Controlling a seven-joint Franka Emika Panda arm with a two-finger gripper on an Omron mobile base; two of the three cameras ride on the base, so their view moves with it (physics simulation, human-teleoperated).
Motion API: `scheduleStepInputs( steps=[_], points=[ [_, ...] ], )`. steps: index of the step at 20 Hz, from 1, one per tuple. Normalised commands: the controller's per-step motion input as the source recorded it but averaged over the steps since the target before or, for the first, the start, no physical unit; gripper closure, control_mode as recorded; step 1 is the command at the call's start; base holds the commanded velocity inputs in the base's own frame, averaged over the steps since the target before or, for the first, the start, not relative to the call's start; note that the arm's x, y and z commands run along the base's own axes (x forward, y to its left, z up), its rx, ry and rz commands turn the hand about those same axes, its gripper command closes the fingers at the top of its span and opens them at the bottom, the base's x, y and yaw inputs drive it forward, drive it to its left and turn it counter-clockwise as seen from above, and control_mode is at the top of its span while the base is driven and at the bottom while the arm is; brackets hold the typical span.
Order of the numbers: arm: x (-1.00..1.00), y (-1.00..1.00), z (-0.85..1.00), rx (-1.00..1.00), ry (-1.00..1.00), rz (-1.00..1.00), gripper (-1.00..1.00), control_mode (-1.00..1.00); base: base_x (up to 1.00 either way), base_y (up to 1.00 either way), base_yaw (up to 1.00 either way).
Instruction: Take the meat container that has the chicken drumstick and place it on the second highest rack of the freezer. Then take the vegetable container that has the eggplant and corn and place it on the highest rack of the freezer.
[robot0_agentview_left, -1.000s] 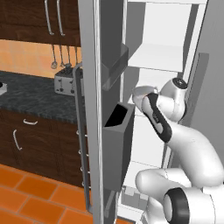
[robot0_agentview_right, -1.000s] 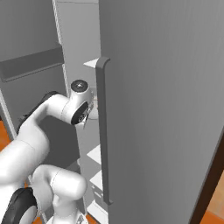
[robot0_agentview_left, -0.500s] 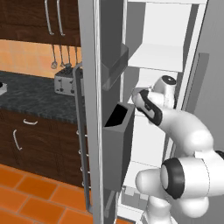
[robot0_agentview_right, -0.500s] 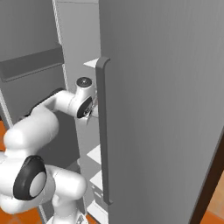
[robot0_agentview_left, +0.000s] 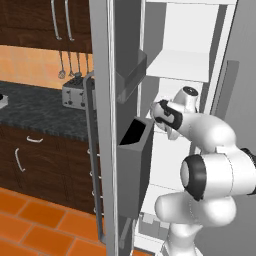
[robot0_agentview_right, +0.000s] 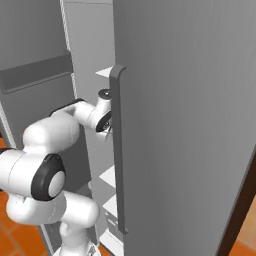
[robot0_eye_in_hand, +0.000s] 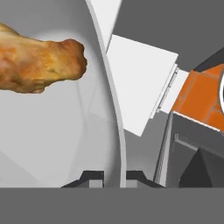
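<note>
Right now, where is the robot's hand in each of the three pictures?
Left base view: the white-and-black hand is near the centre, inside the open freezer.
Right base view: the hand is left of centre, tucked behind the tall grey freezer door.
Hand view: the hand is at bottom middle, shut on the clear meat container with the brown chicken drumstick.
Shared landmark: the orange tiled floor.

You are looking at a kitchen with an orange tiled floor (robot0_agentview_left: 40, 225). To the left, a dark speckled counter (robot0_agentview_left: 35, 107) sits over dark wood cabinets (robot0_agentview_left: 45, 160), with a toaster (robot0_agentview_left: 74, 92) on it and utensils (robot0_agentview_left: 67, 62) hanging on the orange wall (robot0_agentview_left: 25, 62) behind.
</note>
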Motion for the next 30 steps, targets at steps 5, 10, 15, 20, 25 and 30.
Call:
scheduleStepInputs(
  steps=[5,10,15,20,25,30],
  points=[
    [0.33,-0.07,-0.29,0.04,0.06,-0.01,1.0,-1.0,0.0,0.0,0.0],
    [0.62,0.0,-0.31,0.0,0.08,-0.02,1.0,-1.0,0.0,0.0,0.0],
    [0.51,-0.02,-0.07,0.0,0.01,0.0,1.0,-1.0,0.0,0.0,0.0],
    [0.04,0.0,-0.08,0.0,0.0,0.0,1.0,-1.0,0.0,0.0,0.0],
    [-0.09,0.0,0.0,0.0,0.0,0.0,-1.0,-1.0,0.0,0.0,0.0],
    [-0.21,0.03,0.24,0.03,-0.04,0.0,-1.0,-1.0,0.0,0.0,0.0]
  ],
)
